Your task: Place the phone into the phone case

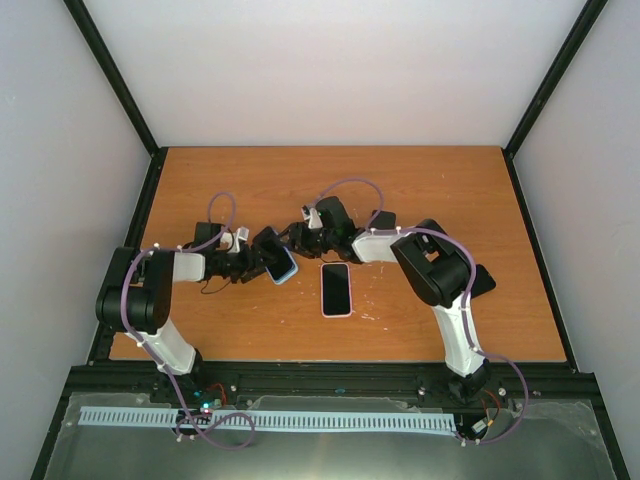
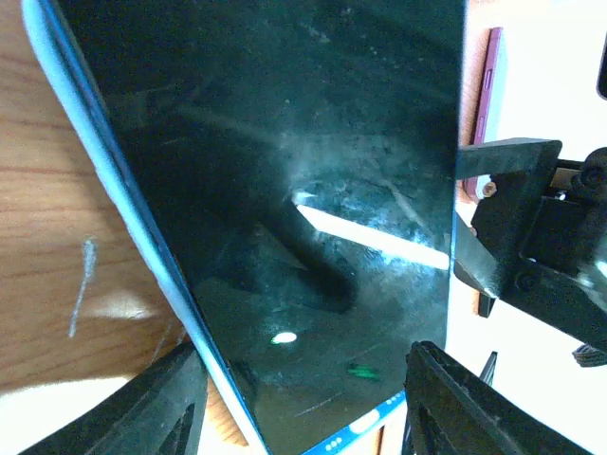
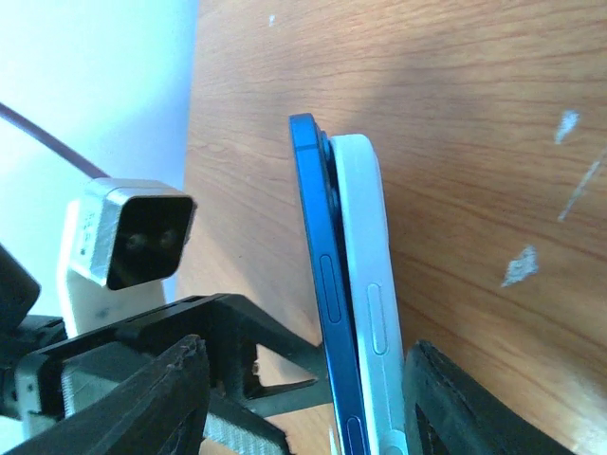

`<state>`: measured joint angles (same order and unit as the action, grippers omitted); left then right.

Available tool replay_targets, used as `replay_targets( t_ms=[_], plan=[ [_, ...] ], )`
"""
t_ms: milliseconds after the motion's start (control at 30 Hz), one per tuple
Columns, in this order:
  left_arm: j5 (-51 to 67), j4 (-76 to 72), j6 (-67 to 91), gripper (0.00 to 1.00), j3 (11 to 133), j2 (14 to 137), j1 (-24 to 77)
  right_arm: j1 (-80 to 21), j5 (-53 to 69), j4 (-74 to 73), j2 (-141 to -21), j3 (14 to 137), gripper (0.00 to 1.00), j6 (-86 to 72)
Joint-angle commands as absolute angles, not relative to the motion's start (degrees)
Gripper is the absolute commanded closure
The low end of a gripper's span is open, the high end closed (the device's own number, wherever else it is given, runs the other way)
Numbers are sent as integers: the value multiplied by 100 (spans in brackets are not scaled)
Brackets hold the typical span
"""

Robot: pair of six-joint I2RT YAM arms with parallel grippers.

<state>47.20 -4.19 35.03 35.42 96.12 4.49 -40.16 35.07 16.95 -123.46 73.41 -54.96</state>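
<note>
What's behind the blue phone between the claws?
A pale plastic case lies against the blue slab phone's back, wooden table beyond. The case's inside is covered.

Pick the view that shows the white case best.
Right wrist: the white case is seen edge-on against the blue phone, its side buttons clear. Top view shows only a small pale sliver; left wrist shows mostly the phone's dark screen, the case hardly at all.

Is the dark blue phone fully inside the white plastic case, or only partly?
Only partly: the dark blue phone shows its whole side edge bare beside the white plastic case.
</note>
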Motion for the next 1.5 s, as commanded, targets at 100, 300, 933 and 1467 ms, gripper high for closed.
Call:
replay_targets(
  t_ms=[100, 300, 933, 1467],
  plan=[
    [4498, -334, 3279, 40, 3544, 9713, 554, -4270, 4262, 2342, -12188, 7065, 45, -6000],
    [4377, -316, 3276, 40, 3401, 9599, 554, -4280, 4306, 2195, -12238, 7084, 44, -6023],
    [4592, -345, 3713, 49, 3155, 9173, 546, -4272, 3420, 1560, -12268, 6975, 76, -5331],
    [4408, 1374, 3567, 16, 4796, 7199, 212, -4051, 3451, 1983, -10234, 5553, 89, -4686]
  ],
)
